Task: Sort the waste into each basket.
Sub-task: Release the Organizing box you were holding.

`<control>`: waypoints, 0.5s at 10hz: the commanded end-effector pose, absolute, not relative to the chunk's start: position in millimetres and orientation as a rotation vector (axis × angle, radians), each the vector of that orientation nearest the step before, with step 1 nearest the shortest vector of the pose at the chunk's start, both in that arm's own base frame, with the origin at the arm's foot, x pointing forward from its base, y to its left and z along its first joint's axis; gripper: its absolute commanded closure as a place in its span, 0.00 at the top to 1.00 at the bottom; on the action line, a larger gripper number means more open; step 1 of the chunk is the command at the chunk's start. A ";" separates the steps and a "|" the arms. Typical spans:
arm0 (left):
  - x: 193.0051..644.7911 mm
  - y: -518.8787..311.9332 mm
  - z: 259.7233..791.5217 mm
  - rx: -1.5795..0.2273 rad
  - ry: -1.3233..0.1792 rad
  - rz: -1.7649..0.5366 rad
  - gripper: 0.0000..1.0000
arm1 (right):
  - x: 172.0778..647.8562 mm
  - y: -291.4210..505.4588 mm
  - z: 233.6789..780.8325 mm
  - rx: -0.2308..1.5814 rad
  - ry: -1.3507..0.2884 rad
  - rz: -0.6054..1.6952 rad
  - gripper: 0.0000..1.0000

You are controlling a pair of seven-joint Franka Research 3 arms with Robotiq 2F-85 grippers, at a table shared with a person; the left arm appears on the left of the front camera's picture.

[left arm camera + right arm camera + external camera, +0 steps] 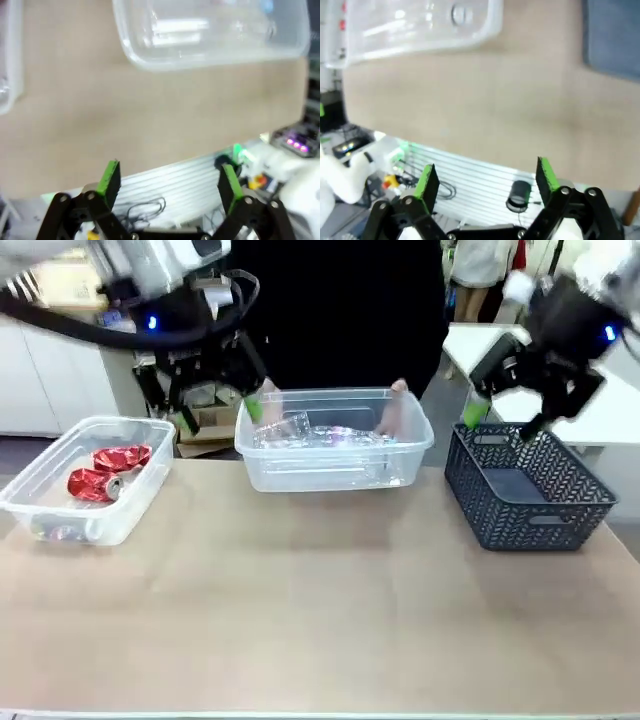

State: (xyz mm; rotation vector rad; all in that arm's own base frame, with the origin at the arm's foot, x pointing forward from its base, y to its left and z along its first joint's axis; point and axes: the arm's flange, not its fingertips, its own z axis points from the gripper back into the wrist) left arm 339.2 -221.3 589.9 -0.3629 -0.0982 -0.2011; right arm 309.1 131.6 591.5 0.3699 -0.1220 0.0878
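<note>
Front view alone shows red cans [108,472] in left tub [40,502], bottles [330,437] in centre tub [335,475]; left gripper [205,390] and right gripper [505,405] raised, jaws wide, empty.

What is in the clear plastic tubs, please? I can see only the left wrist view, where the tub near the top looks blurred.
Observer: The clear plastic tub on the left holds crushed red metal cans.
Operator: And the middle one?
Observer: The middle clear plastic tub holds clear plastic bottles, and a person's hand is behind its far rim.
Operator: Is the dark lattice basket in use?
Observer: The dark blue-grey lattice-sided plastic basket on the right looks empty inside.
Operator: Where is the other arm?
Observer: The right gripper hangs open above that basket's far left corner, holding nothing.
</note>
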 end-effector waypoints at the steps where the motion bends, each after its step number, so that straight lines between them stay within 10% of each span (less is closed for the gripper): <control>1: 273.1 -200.8 591.1 -0.464 -0.153 -0.390 1.00 | 245.5 114.1 575.2 0.405 -0.205 0.059 1.00; 5: 266.1 -213.1 598.4 -0.422 -0.153 -0.355 1.00 | 242.4 113.5 574.8 0.377 -0.175 0.062 1.00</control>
